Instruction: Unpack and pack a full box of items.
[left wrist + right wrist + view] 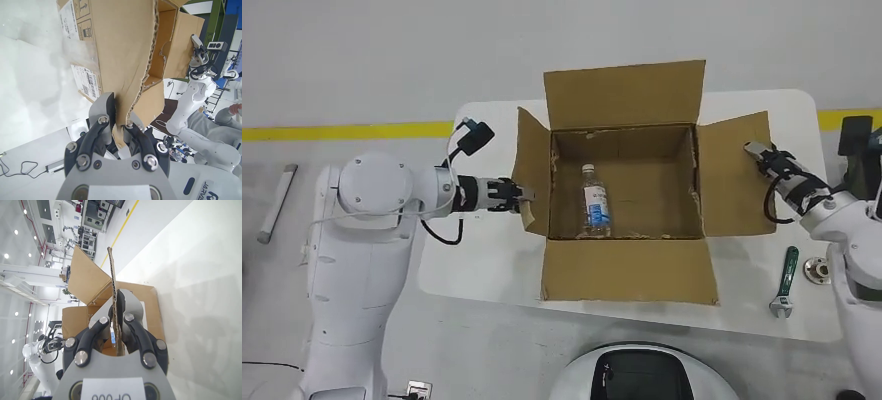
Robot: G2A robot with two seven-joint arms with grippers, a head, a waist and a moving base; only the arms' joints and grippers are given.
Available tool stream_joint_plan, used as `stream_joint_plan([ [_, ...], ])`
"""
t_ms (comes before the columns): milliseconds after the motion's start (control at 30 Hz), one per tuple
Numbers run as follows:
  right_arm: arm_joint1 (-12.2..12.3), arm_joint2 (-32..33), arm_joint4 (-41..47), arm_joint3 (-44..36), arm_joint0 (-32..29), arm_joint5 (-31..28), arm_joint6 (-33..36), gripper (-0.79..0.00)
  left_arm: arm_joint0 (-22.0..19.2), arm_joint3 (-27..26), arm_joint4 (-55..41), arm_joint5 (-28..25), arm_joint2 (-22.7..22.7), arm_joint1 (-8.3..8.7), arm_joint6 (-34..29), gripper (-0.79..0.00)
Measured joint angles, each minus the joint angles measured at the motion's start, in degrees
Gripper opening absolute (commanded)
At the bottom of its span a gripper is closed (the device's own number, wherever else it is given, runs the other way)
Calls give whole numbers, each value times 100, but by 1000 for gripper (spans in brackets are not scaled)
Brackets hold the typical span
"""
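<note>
An open cardboard box (627,255) stands mid-table with its four flaps spread. A clear plastic bottle (593,202) with a blue label lies on the box floor, toward the left wall. My left gripper (525,194) is shut on the edge of the left side flap (121,62), the cardboard pinched between its fingers (110,103). My right gripper (758,152) is shut on the outer edge of the right side flap (113,279), with the board running between its pads. The right gripper (196,42) also appears beyond the box in the left wrist view.
A green-handled wrench (785,282) lies on the white table (482,270) at the right, beside a small round metal part (816,268). A yellow floor line (342,130) runs behind the table.
</note>
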Motion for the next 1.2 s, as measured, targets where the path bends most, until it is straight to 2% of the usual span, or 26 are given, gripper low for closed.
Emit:
stream_joint_plan([
  [233,73,-117,-283,-29,65,137,363,-785,323,-134,-218,201,22,195,205,-785],
  [267,83,-131,-354,-25,65,115,369,-785,352,-165,-242,231,39,224,235,-508],
  [300,92,-149,-419,-10,59,92,363,-785,379,-206,-204,239,81,266,243,0],
  [333,97,-158,-442,3,55,90,347,-603,389,-226,-168,238,117,298,242,0],
  [367,101,-165,-451,12,53,93,325,-502,391,-237,-156,234,152,329,237,0],
  [400,107,-174,-481,17,50,100,300,-129,370,-247,-115,203,214,374,207,0],
  [433,113,-181,-518,14,47,103,283,-111,336,-251,-29,170,267,408,173,0],
  [467,118,-188,-543,8,43,106,268,-234,298,-245,50,155,304,440,158,0],
  [533,128,-193,-553,-9,24,89,237,-372,228,-215,2,179,349,503,181,0],
  [567,133,-191,-576,-13,9,81,220,-397,212,-198,-22,192,370,532,195,0],
  [767,171,-219,-882,-12,-134,78,108,-360,181,-210,11,220,409,754,223,0],
  [833,180,-229,-950,-7,-167,93,85,-416,197,-213,54,217,415,823,220,0],
  [1200,219,-339,-1176,-52,-321,81,-44,-419,385,-282,684,61,443,1266,64,0],
])
